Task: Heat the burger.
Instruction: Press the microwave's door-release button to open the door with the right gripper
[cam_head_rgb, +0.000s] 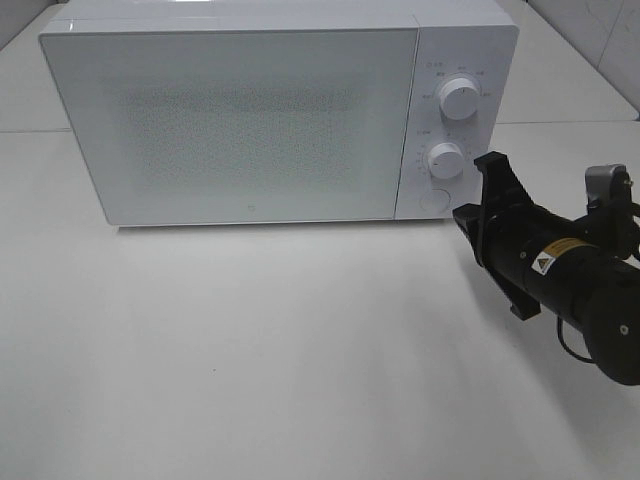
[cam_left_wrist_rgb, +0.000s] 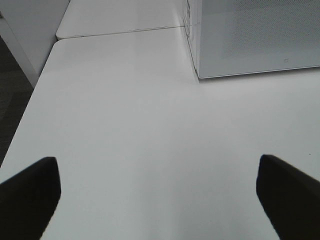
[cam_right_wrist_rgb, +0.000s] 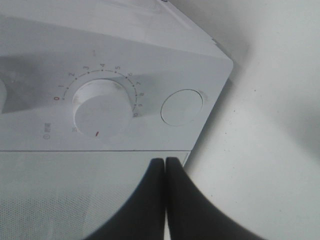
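Note:
The burger shows in no view. The white microwave (cam_head_rgb: 240, 110) stands at the back of the table with its door closed, and the dotted door panel hides the inside. My right gripper (cam_head_rgb: 468, 216) is shut and empty. It hovers just in front of the control panel's lower corner, near the lower dial (cam_head_rgb: 446, 158) and the round button (cam_head_rgb: 433, 200). In the right wrist view the shut fingertips (cam_right_wrist_rgb: 165, 167) lie just off the numbered dial (cam_right_wrist_rgb: 102, 107) and the button (cam_right_wrist_rgb: 181, 107). My left gripper (cam_left_wrist_rgb: 157, 167) is open and empty over bare table.
An upper dial (cam_head_rgb: 459, 98) sits above the lower one on the panel. The microwave's left corner (cam_left_wrist_rgb: 240, 45) shows in the left wrist view, with the white table's left edge (cam_left_wrist_rgb: 35, 95) and a seam behind it.

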